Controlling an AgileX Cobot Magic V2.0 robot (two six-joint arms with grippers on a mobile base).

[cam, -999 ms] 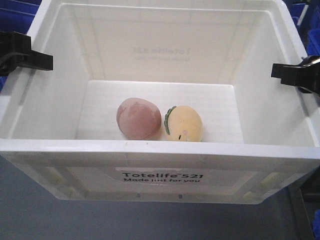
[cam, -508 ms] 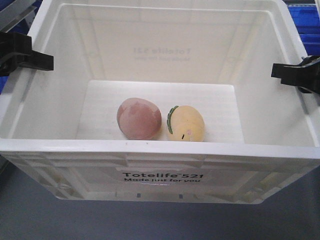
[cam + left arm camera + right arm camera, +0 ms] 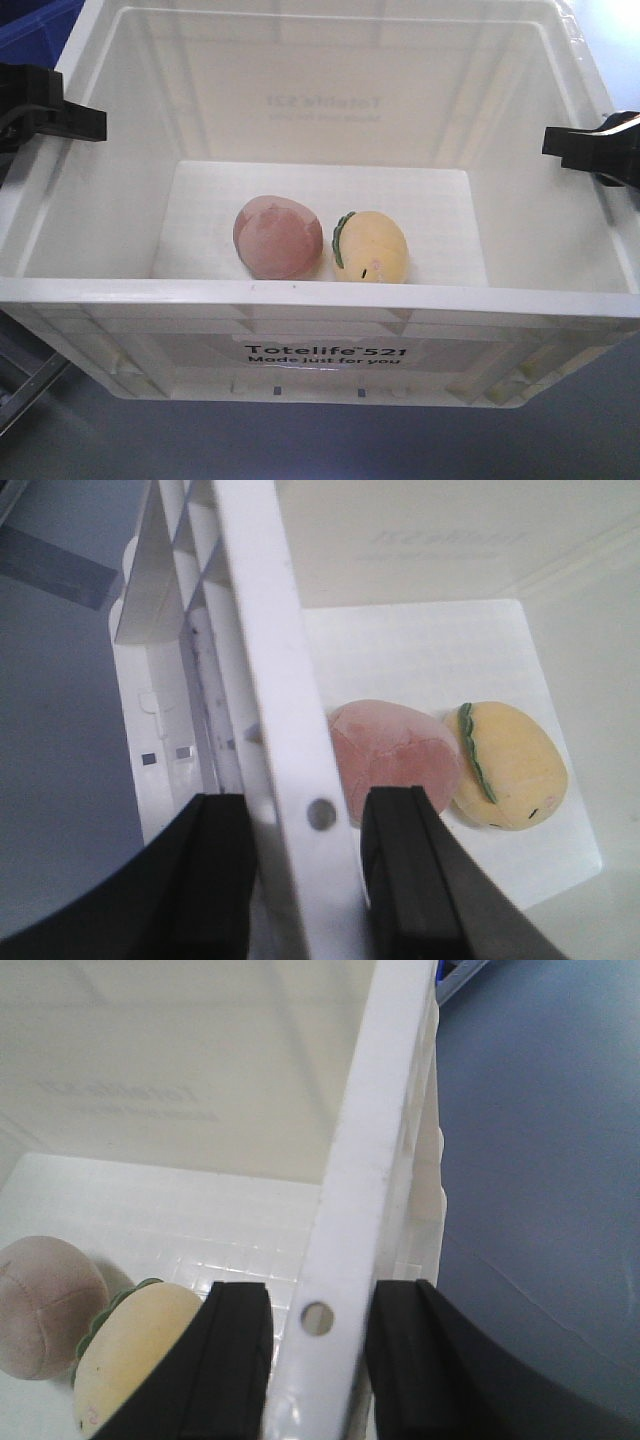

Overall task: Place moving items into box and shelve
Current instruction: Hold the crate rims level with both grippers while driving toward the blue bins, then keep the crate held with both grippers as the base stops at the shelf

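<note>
Left gripper pinches the left rim of the box between its 2 black fingers; right gripper pinches the opposite rim. Below and between them, on the box floor, the pink-brown ball lies nearer the left gripper, the yellow egg just beside it.

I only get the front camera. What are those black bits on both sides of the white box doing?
Observer: Pinching it. The left gripper has one finger inside the box rim and one outside.
Operator: And the other one?
Observer: Same for the right gripper: its fingers clamp the rim from both sides.
Operator: Is anything between the fingers?
Observer: A small round hole in the rim, on each side.
</note>
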